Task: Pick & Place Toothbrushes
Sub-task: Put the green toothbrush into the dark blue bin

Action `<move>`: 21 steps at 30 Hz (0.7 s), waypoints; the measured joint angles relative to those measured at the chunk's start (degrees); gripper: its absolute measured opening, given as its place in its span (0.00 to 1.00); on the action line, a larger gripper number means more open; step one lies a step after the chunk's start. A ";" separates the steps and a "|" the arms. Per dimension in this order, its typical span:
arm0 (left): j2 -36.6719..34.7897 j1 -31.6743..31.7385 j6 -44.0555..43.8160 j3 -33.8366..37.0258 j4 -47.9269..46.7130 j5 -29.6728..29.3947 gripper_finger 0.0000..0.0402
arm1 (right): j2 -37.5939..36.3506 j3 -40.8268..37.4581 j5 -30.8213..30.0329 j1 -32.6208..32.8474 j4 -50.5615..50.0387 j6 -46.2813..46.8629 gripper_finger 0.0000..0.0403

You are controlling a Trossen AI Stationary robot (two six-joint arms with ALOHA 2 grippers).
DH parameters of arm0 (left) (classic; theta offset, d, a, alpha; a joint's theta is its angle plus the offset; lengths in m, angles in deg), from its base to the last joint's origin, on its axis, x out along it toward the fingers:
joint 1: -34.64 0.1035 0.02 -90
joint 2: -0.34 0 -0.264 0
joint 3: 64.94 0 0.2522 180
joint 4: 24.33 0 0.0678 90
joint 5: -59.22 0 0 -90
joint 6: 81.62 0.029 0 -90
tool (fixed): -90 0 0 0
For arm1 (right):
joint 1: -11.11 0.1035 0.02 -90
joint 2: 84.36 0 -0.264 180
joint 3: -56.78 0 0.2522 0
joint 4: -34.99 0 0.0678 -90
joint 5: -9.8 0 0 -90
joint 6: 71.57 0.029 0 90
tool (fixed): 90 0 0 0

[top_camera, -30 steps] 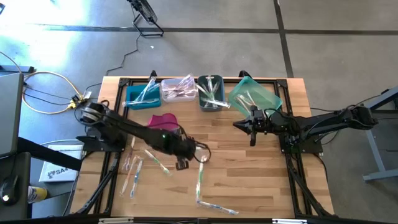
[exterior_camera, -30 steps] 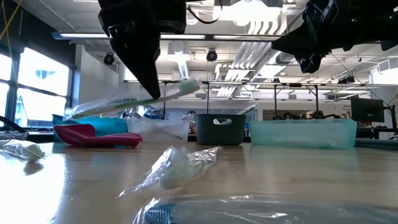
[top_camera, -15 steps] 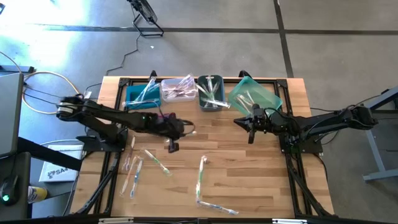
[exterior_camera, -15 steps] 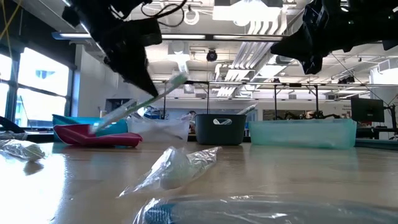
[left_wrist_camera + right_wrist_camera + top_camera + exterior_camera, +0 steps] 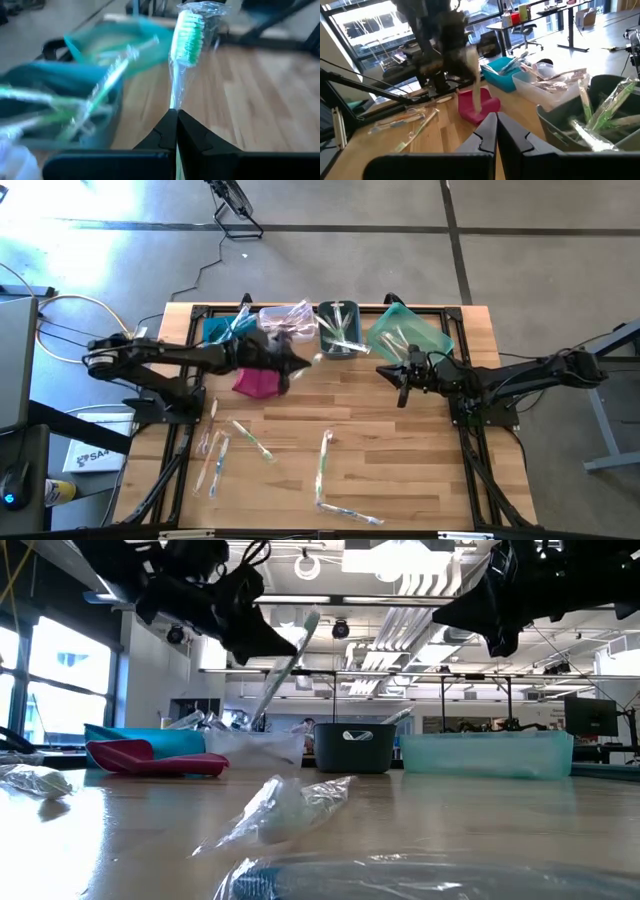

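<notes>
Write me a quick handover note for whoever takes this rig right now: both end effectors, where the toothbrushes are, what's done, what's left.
Left end effector: shut on a wrapped green toothbrush, held in the air near the back bins.
Right end effector: shut, empty, waiting in front of the teal bin.
Done: toothbrushes already lie in the blue bin, clear bin, grey bin and teal bin.
Left: drop the held one; several loose toothbrushes remain on the table.

Grey concrete floor around a wooden table, large windows left, bright ceiling lights, desks beyond.
</notes>
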 joint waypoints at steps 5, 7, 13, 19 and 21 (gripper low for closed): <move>0.01 6.23 -1.18 -0.01 8.96 14.56 0.00 | 2.59 0.00 -0.02 0.00 3.63 0.13 0.01; 0.01 7.26 -1.44 -0.01 11.49 18.21 0.00 | 4.54 0.00 -0.01 0.00 6.04 -0.04 0.01; 0.01 8.96 -0.68 -0.01 14.19 19.87 0.00 | 12.76 0.00 -0.03 -0.02 17.43 -1.65 0.01; 0.03 7.51 -2.53 -0.01 15.71 19.85 0.00 | 22.86 0.00 -0.04 -0.07 32.80 -3.52 0.01; 0.03 6.54 -2.33 -0.01 16.17 19.87 0.00 | 26.33 0.00 -0.03 -0.07 37.98 -3.56 0.01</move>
